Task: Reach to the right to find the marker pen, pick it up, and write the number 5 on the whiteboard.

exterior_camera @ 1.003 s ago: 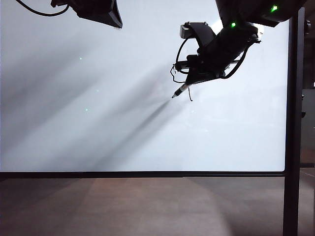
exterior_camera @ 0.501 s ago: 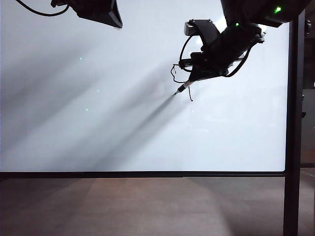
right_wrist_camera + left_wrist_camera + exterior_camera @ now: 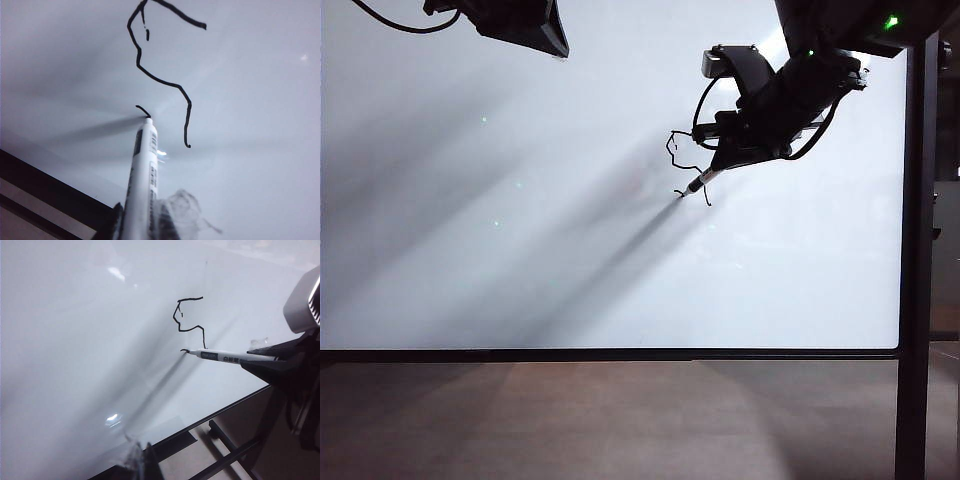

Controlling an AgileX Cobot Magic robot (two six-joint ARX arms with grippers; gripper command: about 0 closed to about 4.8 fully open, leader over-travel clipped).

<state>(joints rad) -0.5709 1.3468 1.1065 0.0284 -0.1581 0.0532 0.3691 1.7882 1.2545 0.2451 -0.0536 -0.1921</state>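
On the board, exterior view: the right gripper (image 3: 728,160) reaches in from the upper right, clamped on the marker pen (image 3: 698,183), whose tip is at the surface of the whiteboard (image 3: 520,250) by the low end of the number 5 (image 3: 686,168)
Exterior view, other arm: the left gripper (image 3: 525,22) hangs at the top left edge, well apart from the writing; only its dark housing shows, so I cannot tell if its jaws are apart or together
Left wrist view, digit: the number 5 (image 3: 189,320) has its top bar, its down-stroke and a wobbly belly that drops on the right side
Left wrist view, pen: the marker pen (image 3: 227,357) lies nearly level, its tip on a short fresh mark at the lower left of the digit; the right gripper (image 3: 280,362) holds its back end
Right wrist view, pen: the marker pen (image 3: 142,170) points up at the whiteboard (image 3: 260,150), tip touching a small hook of ink
Right wrist view, gap: that hook stands apart from the end of the belly line of the number 5 (image 3: 160,75), so the bottom curve is open
Done, as I judge: pen found and picked up, most of the digit drawn
Left, as I judge: join the bottom stroke, then lift off
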